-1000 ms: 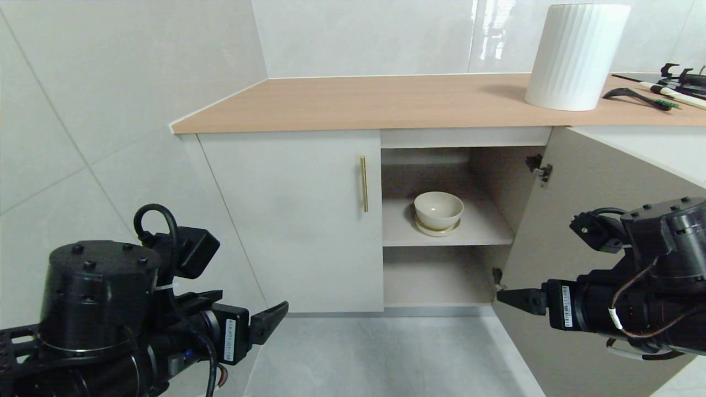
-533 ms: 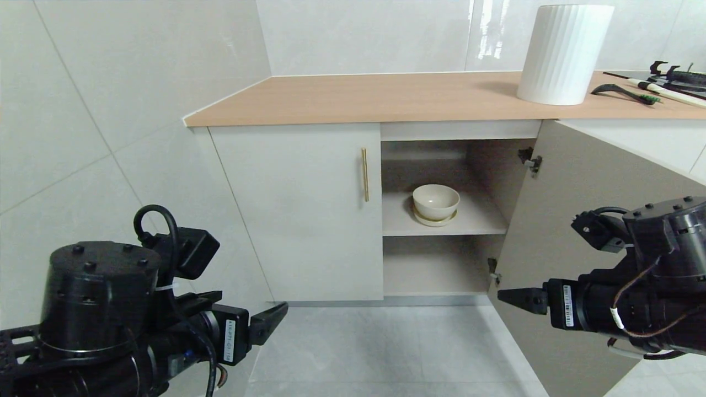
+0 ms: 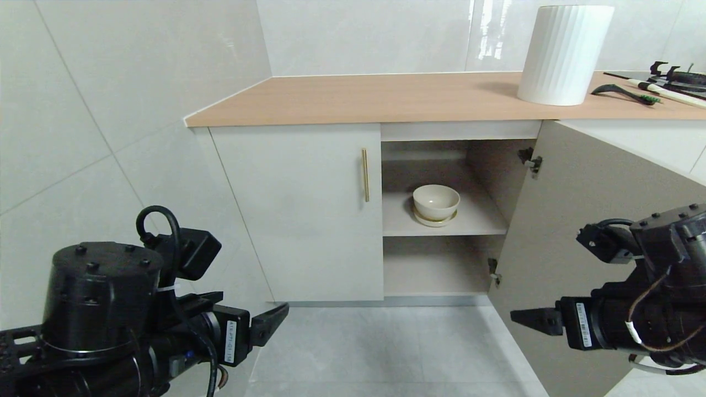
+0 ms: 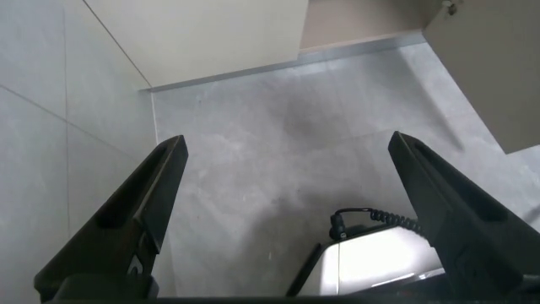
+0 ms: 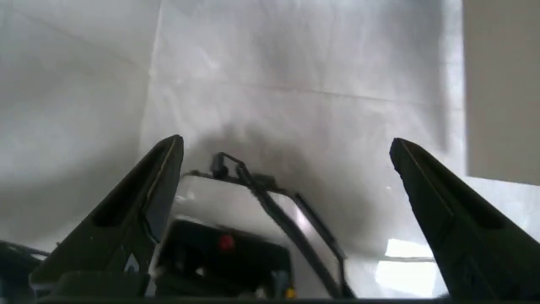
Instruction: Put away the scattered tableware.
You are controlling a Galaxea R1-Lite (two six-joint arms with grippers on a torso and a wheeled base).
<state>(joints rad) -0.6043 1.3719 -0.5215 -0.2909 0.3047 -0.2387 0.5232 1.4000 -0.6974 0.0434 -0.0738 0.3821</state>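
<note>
Head view | bowl (image 3: 436,201) on saucer (image 3: 436,221) sits on cabinet's upper shelf (image 3: 480,220), door (image 3: 579,220) open | left claw (image 4: 287,143), right claw (image 5: 283,145) both spread, empty | likely next: shut door; press near free edge, follow hinge arc, gently.

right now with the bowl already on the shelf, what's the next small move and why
Probably bring the right gripper round to the outer side of the open cabinet door and start pushing it shut: the bowl sits on its plate inside, and that gripper is open and empty.
</note>
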